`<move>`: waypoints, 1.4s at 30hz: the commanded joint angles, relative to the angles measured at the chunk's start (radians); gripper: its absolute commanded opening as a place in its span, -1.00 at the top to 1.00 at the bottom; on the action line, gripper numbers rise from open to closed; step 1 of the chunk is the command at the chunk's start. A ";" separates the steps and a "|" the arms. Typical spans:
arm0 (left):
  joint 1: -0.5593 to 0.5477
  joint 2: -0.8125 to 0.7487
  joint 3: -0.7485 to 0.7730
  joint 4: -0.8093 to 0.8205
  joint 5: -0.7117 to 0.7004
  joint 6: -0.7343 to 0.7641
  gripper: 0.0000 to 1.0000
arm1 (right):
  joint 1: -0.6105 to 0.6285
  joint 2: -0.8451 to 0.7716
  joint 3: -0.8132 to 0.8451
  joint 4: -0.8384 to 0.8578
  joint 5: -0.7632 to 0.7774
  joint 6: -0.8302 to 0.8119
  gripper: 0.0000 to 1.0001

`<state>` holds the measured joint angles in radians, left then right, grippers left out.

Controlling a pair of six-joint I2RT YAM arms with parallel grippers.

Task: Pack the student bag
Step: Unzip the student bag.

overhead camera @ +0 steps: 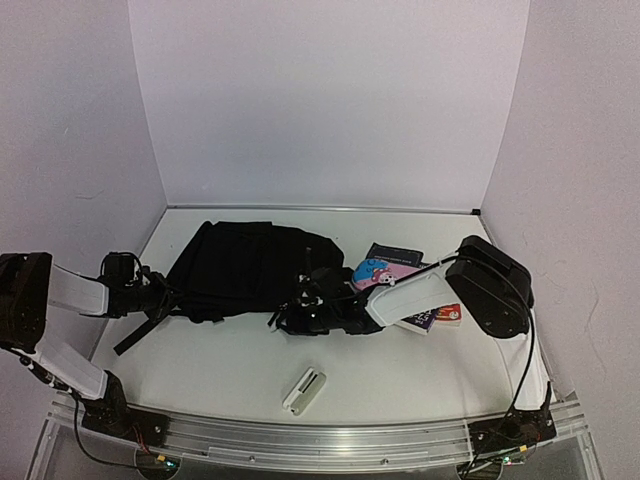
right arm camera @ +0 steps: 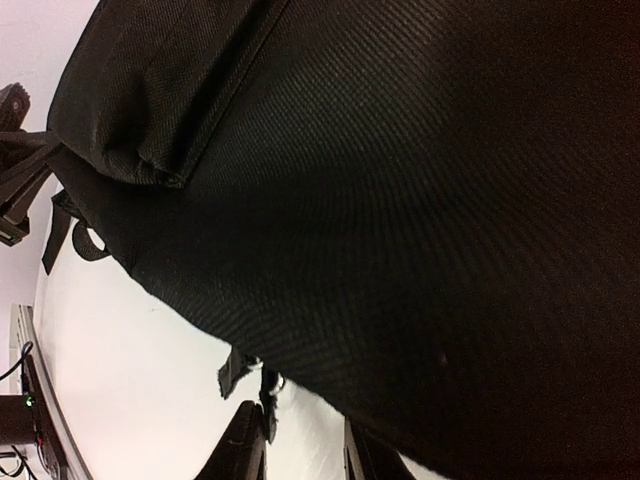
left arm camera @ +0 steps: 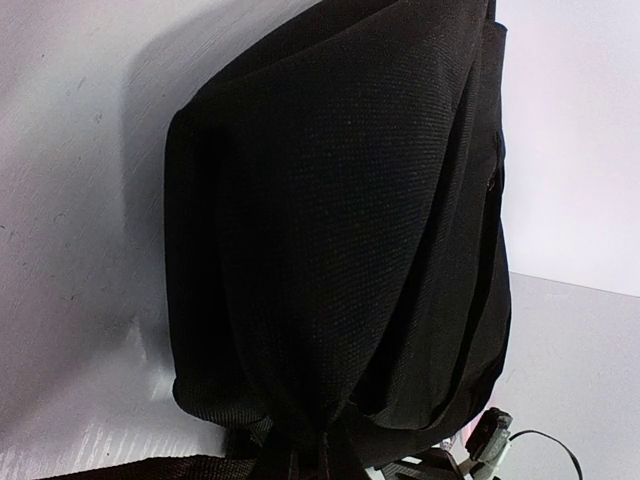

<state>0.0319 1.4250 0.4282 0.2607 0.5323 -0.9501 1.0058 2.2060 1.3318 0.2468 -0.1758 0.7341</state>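
Note:
The student bag (overhead camera: 245, 265), a large black fabric backpack, lies flat on the white table, and its cloth fills both wrist views (left arm camera: 340, 220) (right arm camera: 400, 170). My left gripper (overhead camera: 165, 297) is at the bag's left end, shut on a bunched pinch of its fabric (left arm camera: 312, 445); the fingers themselves are hidden by cloth. My right gripper (overhead camera: 290, 318) is at the bag's near right edge. Its two dark fingers (right arm camera: 238, 450) stand apart with bare table between them. A small black pull tab (right arm camera: 252, 375) dangles from the bag's edge just above the left finger.
Right of the bag lie a pink patterned pouch (overhead camera: 378, 272) and navy, purple and red books (overhead camera: 442, 315) partly under the right arm. A small white and grey object (overhead camera: 304, 390) sits near the front rail. White walls enclose the table.

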 commanded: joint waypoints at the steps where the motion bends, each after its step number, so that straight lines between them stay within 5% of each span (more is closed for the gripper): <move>1: 0.001 -0.004 0.015 -0.014 0.020 0.011 1.00 | 0.000 0.028 0.050 0.028 0.000 0.001 0.51; 6: 0.000 -0.008 0.015 -0.018 0.016 0.013 1.00 | 0.000 0.045 0.075 0.028 0.006 -0.003 0.58; 11: 0.001 -0.016 0.012 -0.030 0.001 0.023 1.00 | -0.001 0.011 0.059 0.028 0.067 0.013 0.99; 21: 0.035 -0.071 0.022 -0.132 -0.052 0.107 1.00 | -0.012 -0.196 -0.057 -0.148 0.402 0.078 1.00; 34: 0.118 -0.132 0.039 -0.254 -0.077 0.210 0.99 | -0.153 -0.259 -0.116 -0.202 0.222 -0.048 1.00; 36: 0.118 -0.141 0.066 -0.301 -0.074 0.267 0.77 | -0.152 -0.252 -0.093 -0.200 0.128 -0.127 1.00; 39: 0.116 -0.186 0.123 -0.391 -0.092 0.344 0.02 | -0.137 -0.262 -0.076 -0.200 0.034 -0.220 1.00; 42: 0.083 -0.281 0.188 -0.463 -0.135 0.423 -0.40 | -0.124 -0.281 -0.080 -0.194 -0.032 -0.268 1.00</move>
<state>0.1380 1.2666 0.5027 -0.0929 0.4751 -0.6730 0.8719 1.9896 1.2175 0.0714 -0.0911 0.5924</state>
